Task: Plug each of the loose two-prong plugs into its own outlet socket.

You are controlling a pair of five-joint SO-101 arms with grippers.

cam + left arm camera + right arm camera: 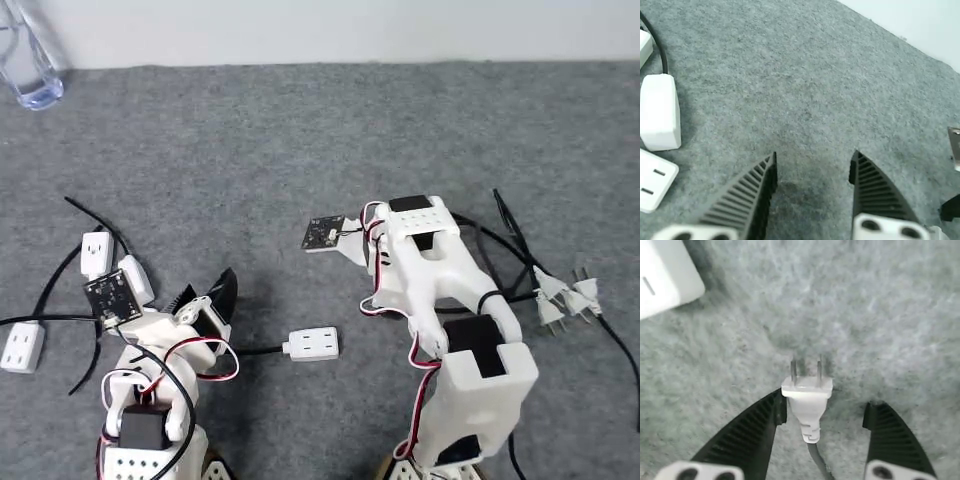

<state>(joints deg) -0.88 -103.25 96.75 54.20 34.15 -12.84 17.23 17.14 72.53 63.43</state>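
My right gripper (827, 406) is open just above the grey carpet. A white two-prong plug (806, 395) lies between its fingers, prongs pointing away, its body touching one black finger (757, 427). A white outlet socket (662, 277) sits a short way ahead of it, and lies on its black cord between the arms (311, 343). Three more loose plugs (563, 297) lie at the right. My left gripper (812, 162) is open over bare carpet with nothing between its fingers, at the left (205, 295). Beside it lie white sockets (660, 112), seen from above as a socket (97, 253) and another socket (22, 347).
Black cords (505, 240) run across the carpet to the right of the right arm and around the left sockets. A clear glass (30, 70) stands at the far left corner. A white wall (350, 30) bounds the carpet at the back.
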